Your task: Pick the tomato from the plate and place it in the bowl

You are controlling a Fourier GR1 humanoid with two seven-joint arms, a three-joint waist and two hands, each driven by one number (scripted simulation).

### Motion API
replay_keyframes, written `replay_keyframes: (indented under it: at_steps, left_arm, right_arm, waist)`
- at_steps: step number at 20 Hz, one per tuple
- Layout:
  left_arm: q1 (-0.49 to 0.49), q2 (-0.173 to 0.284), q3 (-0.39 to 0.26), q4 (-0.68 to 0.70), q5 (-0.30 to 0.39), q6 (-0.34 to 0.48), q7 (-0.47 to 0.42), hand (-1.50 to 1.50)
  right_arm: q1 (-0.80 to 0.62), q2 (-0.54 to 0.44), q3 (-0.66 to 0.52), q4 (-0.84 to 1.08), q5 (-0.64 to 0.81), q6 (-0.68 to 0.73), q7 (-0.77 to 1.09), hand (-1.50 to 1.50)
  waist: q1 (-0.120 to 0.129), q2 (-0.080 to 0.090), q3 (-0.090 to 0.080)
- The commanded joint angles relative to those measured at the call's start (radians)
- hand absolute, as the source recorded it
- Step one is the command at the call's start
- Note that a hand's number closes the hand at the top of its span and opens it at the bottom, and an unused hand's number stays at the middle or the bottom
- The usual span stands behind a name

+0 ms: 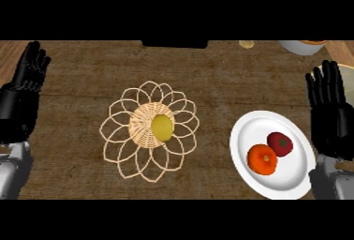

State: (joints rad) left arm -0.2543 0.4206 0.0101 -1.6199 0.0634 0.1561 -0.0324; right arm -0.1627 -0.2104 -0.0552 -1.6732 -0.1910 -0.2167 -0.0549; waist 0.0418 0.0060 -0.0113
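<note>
A white plate [259, 126] lies at the right of the brown counter. On it sit a dark red tomato [281, 143] and, touching it on the left, an orange fruit [262, 159]. A woven wicker bowl [143, 124] with a petal-shaped rim stands at the middle, with a yellow-green fruit [162, 127] inside. My right hand [330, 112] stands open, fingers up, just right of the plate. At the left edge my left hand [21, 98] is open too, fingers up, well away from the bowl.
A white vessel with an orange inside [304, 46] sits at the back right. A small tan object [246, 44] and a black block [175, 44] lie along the back edge. A pale object's edge [346, 70] shows at far right.
</note>
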Motion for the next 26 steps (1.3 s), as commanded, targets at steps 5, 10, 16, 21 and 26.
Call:
replay_keyframes:
  at_steps: [5, 10, 16, 21, 26]
  left_arm:
    - [0.075, -0.129, -0.087, 0.044, 0.030, 0.007, 0.059, 0.00]
    - [0.099, -0.210, -0.140, 0.080, 0.045, 0.025, 0.121, 0.00]
    - [0.120, -0.229, -0.158, 0.091, 0.023, 0.004, 0.082, 0.00]
    - [0.117, -0.283, -0.212, 0.040, -0.041, 0.054, 0.148, 0.00]
    - [0.159, -0.227, -0.157, 0.009, 0.001, -0.005, 0.133, 0.00]
  right_arm:
    - [0.092, -0.171, 0.306, 0.043, 0.081, 0.393, 0.045, 1.50]
    - [0.227, -0.100, 0.139, 0.129, 0.216, 0.100, -0.331, -1.50]
    - [0.353, -0.082, 0.103, 0.093, 0.124, 0.226, -0.627, -1.50]
    - [0.336, -0.180, 0.014, -0.045, 0.165, 0.199, -0.443, -1.50]
    - [0.318, -0.272, -0.017, -0.214, 0.180, 0.198, -0.097, -1.50]
  waist:
    - [-0.027, 0.000, 0.010]
    - [-0.072, -0.003, 0.016]
    - [-0.053, -0.008, 0.012]
    - [-0.047, -0.008, 0.011]
    - [-0.043, -0.009, 0.010]
